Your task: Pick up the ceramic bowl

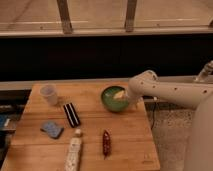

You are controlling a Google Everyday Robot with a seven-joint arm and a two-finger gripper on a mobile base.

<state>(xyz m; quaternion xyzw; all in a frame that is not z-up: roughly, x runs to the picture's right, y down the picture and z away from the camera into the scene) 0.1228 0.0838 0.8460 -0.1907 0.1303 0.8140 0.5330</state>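
Gripper at rim of ceramic bowl, grip state unclear, bowl upright, mouth up

The ceramic bowl is glossy green with a darker rim, and the cream-white gripper hangs over its right half. On the tan wooden table lie a whitish cup, a black white-edged packet, a blue-grey sponge, a white bottle and a dark red packet.

The arm is a smooth off-white tube with a rounded, bulbous joint near its end and a row of small dark dots along its side. A broad pale shell fills the lower right, and the pale hand sits over the ceramic bowl
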